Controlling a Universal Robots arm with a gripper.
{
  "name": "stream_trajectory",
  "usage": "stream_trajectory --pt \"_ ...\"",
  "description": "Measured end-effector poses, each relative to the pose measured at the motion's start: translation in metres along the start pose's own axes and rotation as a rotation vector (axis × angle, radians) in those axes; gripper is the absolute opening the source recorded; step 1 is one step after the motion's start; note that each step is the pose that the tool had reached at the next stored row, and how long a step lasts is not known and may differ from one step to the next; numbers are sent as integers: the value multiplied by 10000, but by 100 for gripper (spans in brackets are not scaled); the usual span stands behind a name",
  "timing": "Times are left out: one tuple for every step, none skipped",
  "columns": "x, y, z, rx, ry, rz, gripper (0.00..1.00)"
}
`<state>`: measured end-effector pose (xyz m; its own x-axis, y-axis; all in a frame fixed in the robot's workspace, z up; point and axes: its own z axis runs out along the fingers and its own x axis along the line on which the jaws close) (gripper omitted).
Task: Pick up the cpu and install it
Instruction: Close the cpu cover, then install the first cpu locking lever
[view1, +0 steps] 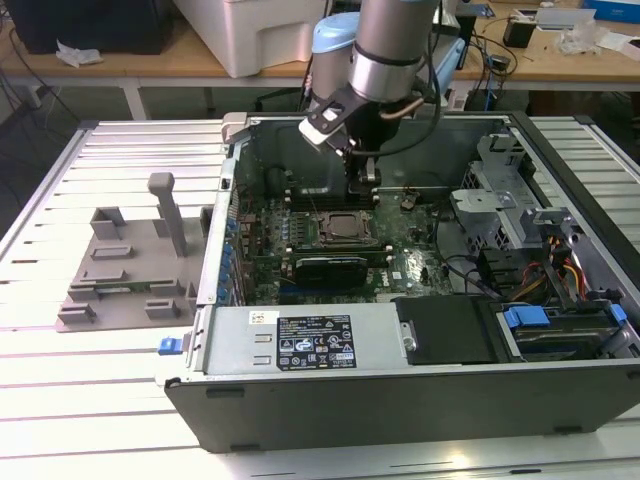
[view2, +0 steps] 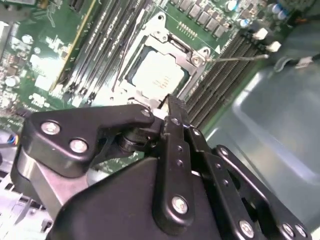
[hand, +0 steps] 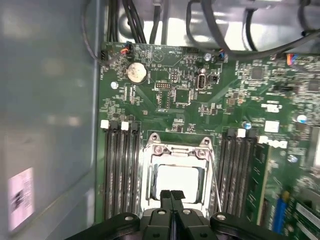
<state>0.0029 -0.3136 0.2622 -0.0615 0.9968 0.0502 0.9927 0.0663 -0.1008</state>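
Observation:
The cpu (view1: 345, 228) lies flat in the motherboard's socket, a pale silvery square inside the metal frame (hand: 177, 150). Both wrist views show it just beyond my fingertips: cpu (view2: 157, 70), cpu (hand: 177, 179). My gripper (view1: 362, 182) hangs inside the open computer case, a little above the socket's edge. Its two black fingers (hand: 176, 196) are pressed together with nothing visible between them, and their tip, gripper (view2: 173, 103), points down at the cpu's near rim. A thin socket lever (view2: 235, 58) sticks out beside the frame.
The computer case (view1: 400, 400) lies open on a slatted metal table (view1: 60, 400). Memory slots (hand: 122, 165) flank the socket. A grey fixture plate (view1: 130, 270) with upright posts sits at the exterior view's left. Drive cages and cables (view1: 540, 250) crowd the case's right end.

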Motion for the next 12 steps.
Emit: stream_trajectory --pt "1 -2 -25 1 -2 0 11" --pt "1 -2 -24 -1 0 0 11" --pt "1 -2 -24 -1 1 0 11" --pt "1 -2 -24 -1 0 -1 11" --pt "1 -2 -25 0 0 -1 11" --pt "1 -3 -26 0 -1 0 11" --pt "1 -3 -26 0 -1 0 11" --pt "1 -3 -26 1 -2 -1 11" --pt "1 -3 -27 0 -1 0 11" --pt "1 -3 -27 0 -1 0 11" --pt "1 -3 -27 0 -1 -1 11" --pt "1 -3 -28 0 -2 0 11"
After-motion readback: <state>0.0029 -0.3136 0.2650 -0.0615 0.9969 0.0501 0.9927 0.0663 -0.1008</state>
